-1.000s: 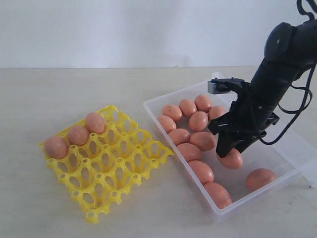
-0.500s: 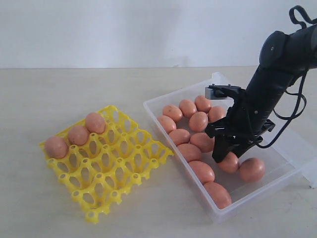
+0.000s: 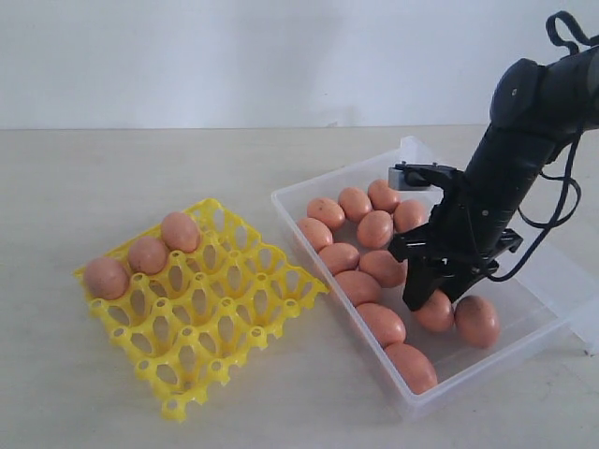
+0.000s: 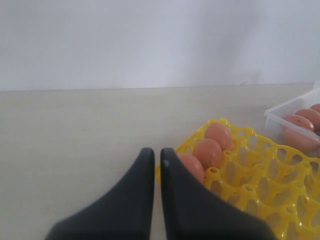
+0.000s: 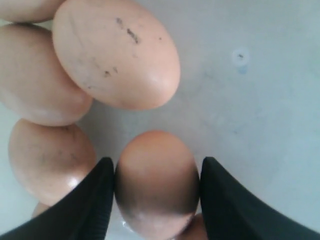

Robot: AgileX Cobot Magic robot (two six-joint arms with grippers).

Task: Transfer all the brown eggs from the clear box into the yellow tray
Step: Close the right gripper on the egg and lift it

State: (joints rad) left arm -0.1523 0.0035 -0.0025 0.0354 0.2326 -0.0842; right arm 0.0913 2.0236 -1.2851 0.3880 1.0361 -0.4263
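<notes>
The clear box [image 3: 520,339] stands on the right and holds several brown eggs [image 3: 374,228]. My right gripper [image 3: 431,301] reaches down into it and is shut on one brown egg [image 5: 157,192]; a finger presses each side of that egg, which is still low in the box. Another egg [image 3: 477,321] lies just right of it. The yellow tray [image 3: 217,329] on the left carries three eggs [image 3: 148,253] along its far-left row. My left gripper [image 4: 153,151] is shut and empty, beside the tray's [image 4: 250,186] corner, and is not seen in the exterior view.
The box's open lid [image 3: 573,281] lies flat beyond its right side. The right arm's cable [image 3: 552,229] loops over the box. A pale wall rises behind the beige tabletop [image 3: 112,178].
The right gripper has shifted a little left and lower over its egg. The loose egg at the box's right has rolled closer to the gripper.
</notes>
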